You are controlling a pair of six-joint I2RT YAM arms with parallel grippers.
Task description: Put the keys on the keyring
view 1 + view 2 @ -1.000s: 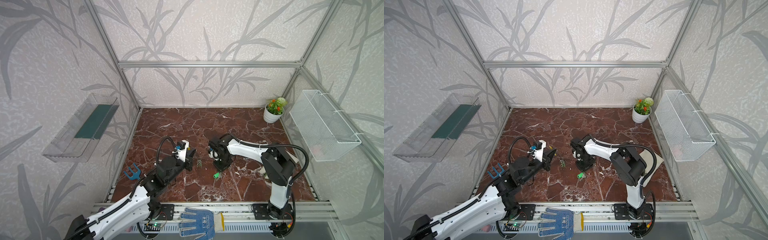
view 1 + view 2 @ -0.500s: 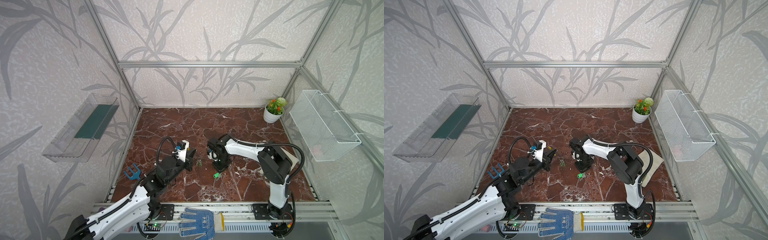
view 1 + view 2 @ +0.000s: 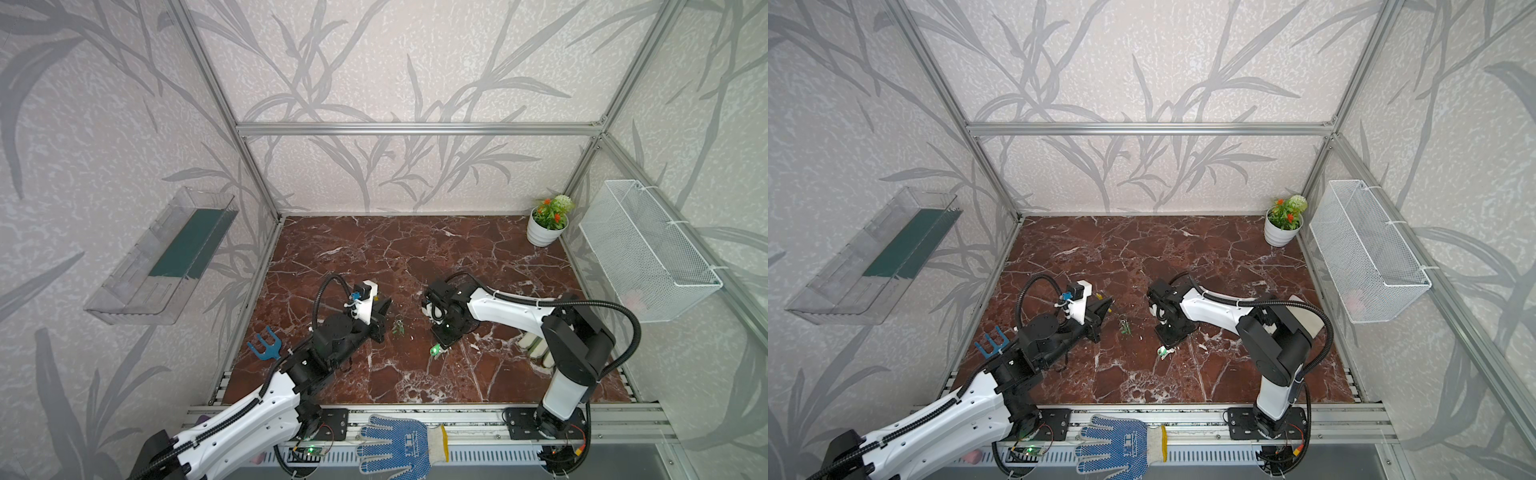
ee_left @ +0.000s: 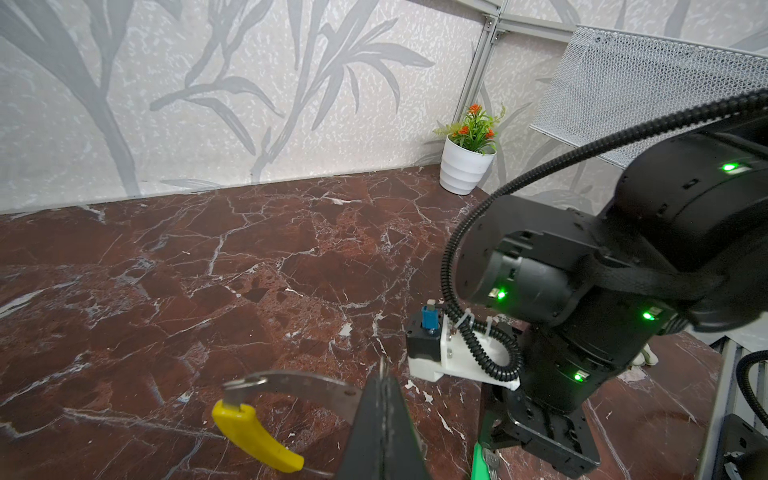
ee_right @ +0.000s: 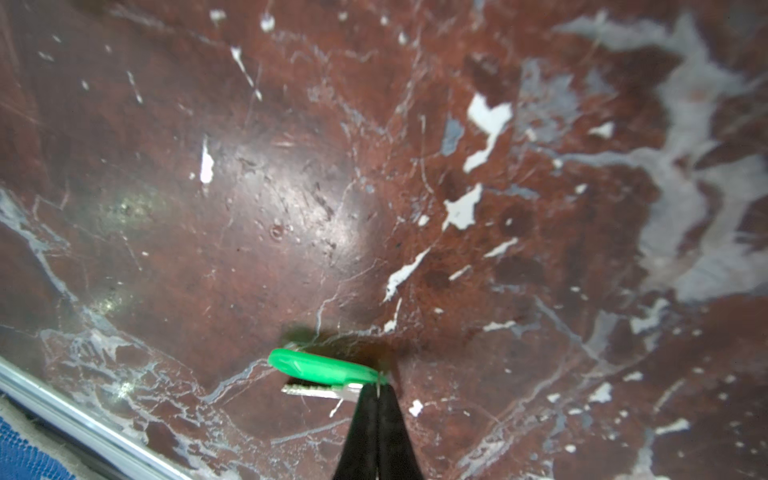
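The keyring point(image 4: 299, 384), a grey perforated metal band with a yellow sleeve point(image 4: 253, 436), sticks out sideways from my left gripper point(image 4: 384, 374), which is shut on the band. In both top views that gripper point(image 3: 387, 303) point(image 3: 1106, 305) hovers left of centre. A small cluster of keys point(image 3: 398, 327) point(image 3: 1124, 326) shows just below it; whether they hang or lie flat I cannot tell. My right gripper point(image 5: 378, 386) points down at the floor, shut on the thin wire loop of a green-headed key point(image 5: 324, 368) with its metal blade beside it. That key point(image 3: 435, 352) point(image 3: 1162, 352) lies low on the marble.
A white pot with a plant point(image 3: 546, 226) stands in the far right corner, beside a wire basket point(image 3: 648, 257) on the right wall. A clear shelf point(image 3: 166, 257) hangs on the left wall. A blue glove point(image 3: 395, 449) lies on the front rail, a blue fork-shaped tool point(image 3: 266, 345) at the left edge.
The right gripper's jaws have closed on the green key's loop, and its wrist has shifted slightly right. The left arm and the keyring have not moved.
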